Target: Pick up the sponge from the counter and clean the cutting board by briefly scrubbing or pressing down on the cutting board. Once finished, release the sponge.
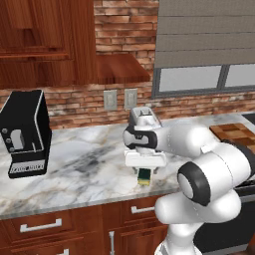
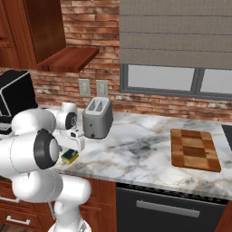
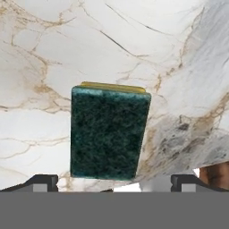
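Observation:
The sponge [image 3: 109,134], dark green on top with a yellow base, lies flat on the marble counter [image 3: 44,53] near its front edge. My gripper [image 3: 115,183] hangs straight above it, open, with its fingertips [image 3: 42,181] set wider than the sponge and nothing between them. From the left base view the sponge [image 1: 144,177] peeks out just under the hand [image 1: 145,162]. From the right base view the sponge [image 2: 70,157] lies at the far left, below the gripper [image 2: 76,144]. The checkered wooden cutting board [image 2: 195,149] lies well to the right, also visible at the right edge [image 1: 234,133].
A silver toaster [image 2: 97,118] stands on the counter just behind the sponge. A black coffee machine [image 1: 25,134] stands at the left. Open marble [image 2: 136,149] stretches between the sponge and the board. A brick wall with outlets [image 1: 117,98] is behind.

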